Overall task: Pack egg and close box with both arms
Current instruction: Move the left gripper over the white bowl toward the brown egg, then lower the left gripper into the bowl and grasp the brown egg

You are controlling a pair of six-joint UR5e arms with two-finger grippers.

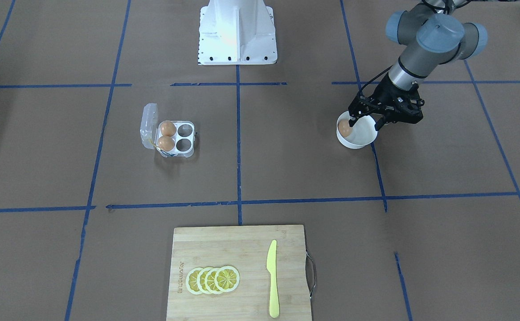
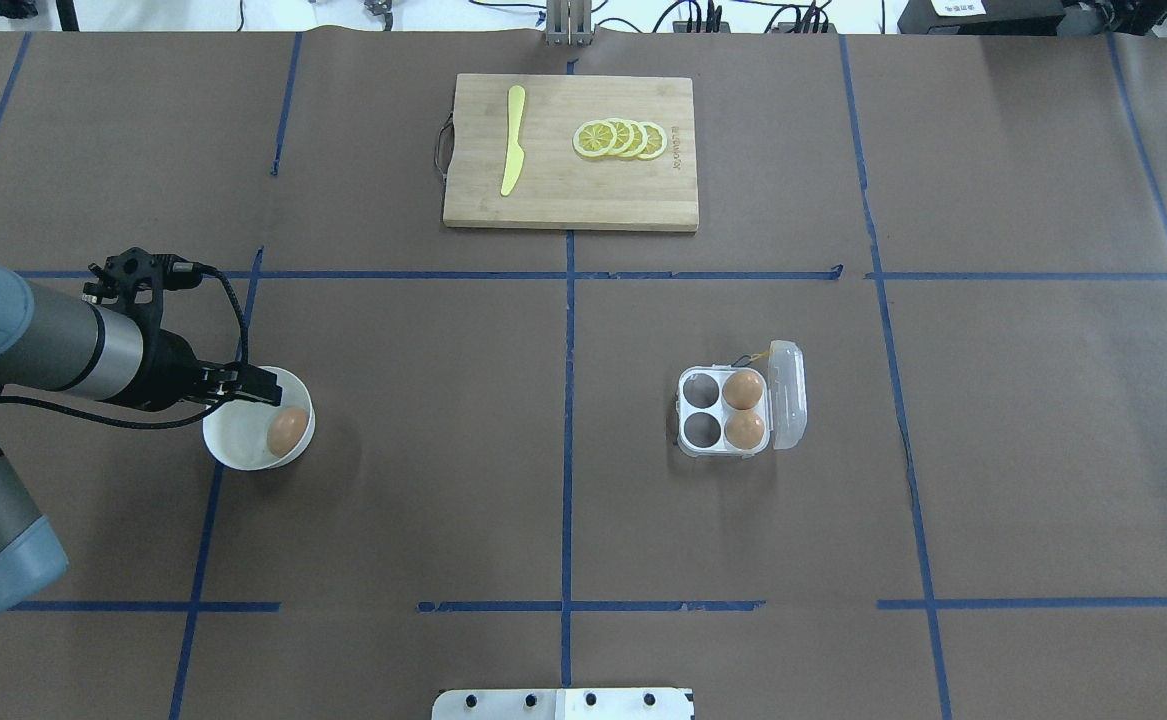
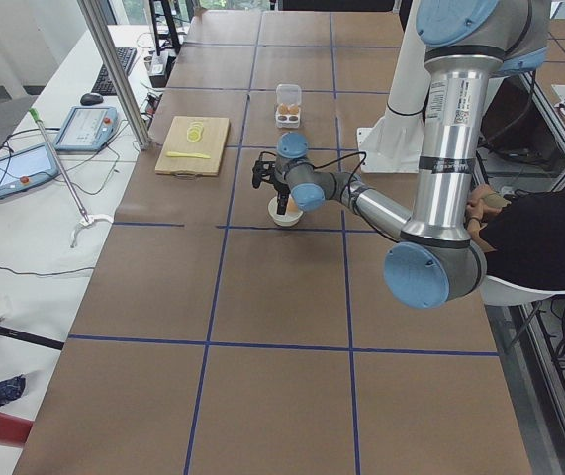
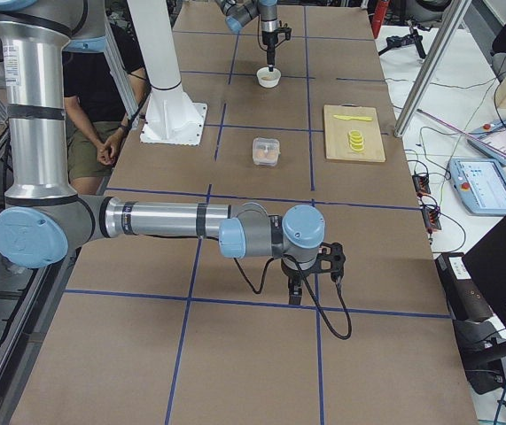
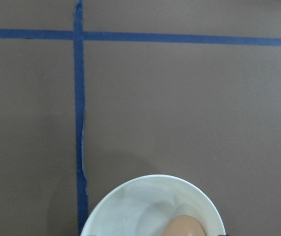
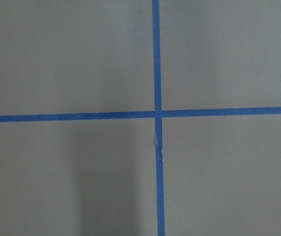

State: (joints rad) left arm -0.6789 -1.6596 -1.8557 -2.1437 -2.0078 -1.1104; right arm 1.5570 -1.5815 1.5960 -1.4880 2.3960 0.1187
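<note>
One orange-brown egg point(image 1: 344, 128) lies in a round white bowl point(image 1: 358, 145); it also shows in the overhead view point(image 2: 287, 430) and at the bottom of the left wrist view point(image 5: 182, 227). My left gripper point(image 1: 365, 125) is open over the bowl, with one finger right beside the egg and the other by the opposite rim. The clear egg box point(image 1: 187, 151) stands with its lid point(image 1: 148, 125) swung open and two eggs point(image 1: 167, 128) in the cells next to the lid; the other two cells are empty. My right gripper point(image 4: 295, 292) shows only in the exterior right view, far from the box; it is open.
A wooden cutting board point(image 1: 224, 249) carries lemon slices point(image 1: 213, 280) and a yellow knife point(image 1: 272, 278). The white pedestal point(image 1: 237, 31) stands at the robot's side. Operators sit beside the table point(image 4: 93, 97). The right wrist view shows only brown table and blue tape.
</note>
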